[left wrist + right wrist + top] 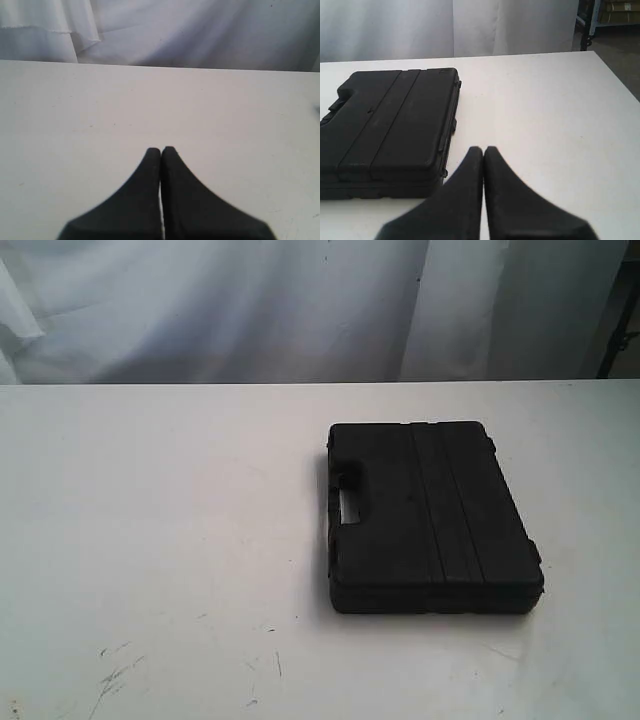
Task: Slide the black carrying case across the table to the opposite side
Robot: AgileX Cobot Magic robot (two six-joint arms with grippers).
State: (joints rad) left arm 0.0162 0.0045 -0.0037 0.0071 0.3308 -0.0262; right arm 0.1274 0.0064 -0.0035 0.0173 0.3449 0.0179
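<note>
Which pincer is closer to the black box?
The right pincer: the black carrying case lies close beside it. The left pincer has only white table in front of it.

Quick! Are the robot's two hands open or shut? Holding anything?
Left gripper: shut, holding nothing.
Right gripper: shut, holding nothing; the black case lies close by.

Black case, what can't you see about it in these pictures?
- Inside of the black carrying case: exterior and right wrist views, the shut lid hides it.
- One end of the case: right wrist view, cut off by the picture's edge.
- Its near corner: right wrist view, behind the shut jaws of the right gripper.
- Side bumps: exterior view, too small to identify.
</note>
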